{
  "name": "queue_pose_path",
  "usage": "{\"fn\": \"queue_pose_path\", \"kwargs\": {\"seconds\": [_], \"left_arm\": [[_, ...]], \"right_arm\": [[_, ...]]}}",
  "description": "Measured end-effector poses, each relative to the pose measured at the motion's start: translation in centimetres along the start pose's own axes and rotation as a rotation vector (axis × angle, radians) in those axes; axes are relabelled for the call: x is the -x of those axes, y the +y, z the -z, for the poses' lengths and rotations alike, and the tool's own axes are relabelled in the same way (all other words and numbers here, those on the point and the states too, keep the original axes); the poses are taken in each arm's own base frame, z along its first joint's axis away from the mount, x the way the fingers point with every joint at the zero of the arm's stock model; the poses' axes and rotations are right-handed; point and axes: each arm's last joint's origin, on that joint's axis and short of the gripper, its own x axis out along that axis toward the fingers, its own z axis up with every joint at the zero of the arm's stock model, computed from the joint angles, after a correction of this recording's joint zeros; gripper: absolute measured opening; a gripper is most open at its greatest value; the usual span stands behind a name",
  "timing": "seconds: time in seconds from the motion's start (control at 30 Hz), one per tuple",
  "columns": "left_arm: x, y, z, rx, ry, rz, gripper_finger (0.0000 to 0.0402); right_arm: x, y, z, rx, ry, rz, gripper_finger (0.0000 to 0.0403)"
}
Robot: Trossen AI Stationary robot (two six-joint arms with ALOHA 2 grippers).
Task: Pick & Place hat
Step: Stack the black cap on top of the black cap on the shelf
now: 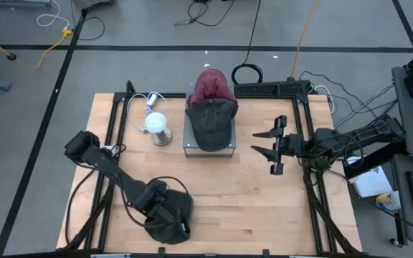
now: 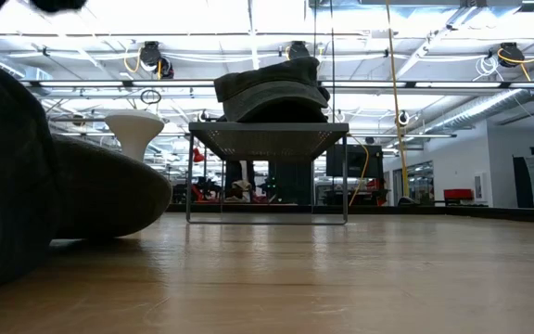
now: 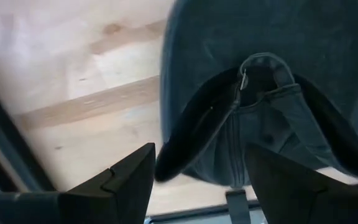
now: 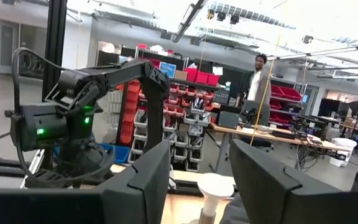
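A dark cap (image 1: 169,215) lies near the front edge of the counter (image 1: 264,208), under the left end effector (image 3: 197,180), whose fingers are spread on either side of the cap's back strap without pinching it. The cap looks soft, light and floppy; the stiffer brim or the strap band would likely give the surest hold. More caps sit on the rack (image 1: 208,149). The right end effector (image 1: 274,147) hovers spread and empty to the rack's right.

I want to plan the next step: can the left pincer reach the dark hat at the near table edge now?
Probably yes: the left pincer hangs open directly over the dark hat, nothing between them.
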Motion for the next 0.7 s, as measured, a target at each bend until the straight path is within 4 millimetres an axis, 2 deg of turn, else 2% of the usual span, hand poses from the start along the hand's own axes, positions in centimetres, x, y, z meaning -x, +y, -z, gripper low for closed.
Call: {"fn": "queue_pose_path", "kwargs": {"seconds": [0.13,0.27,0.57,0.7], "left_arm": [[-2.6,0.4,-0.4,0.01,0.002,-0.029,0.0253],[-4.4,1.1,-1.0,0.022,-0.012,-0.089,0.0253],[-7.7,0.8,-2.8,-0.058,0.042,-0.02,0.0253],[-8.2,0.7,-3.3,-0.091,0.071,-0.012,0.0249]], "right_arm": [[0.0,0.0,0.2,0.008,0.016,-0.004,0.016],[0.0,0.0,0.2,0.009,0.018,-0.005,0.016],[0.0,0.1,0.2,0.024,0.022,-0.007,0.016],[0.0,0.1,0.2,0.044,0.021,-0.007,0.016]]}}
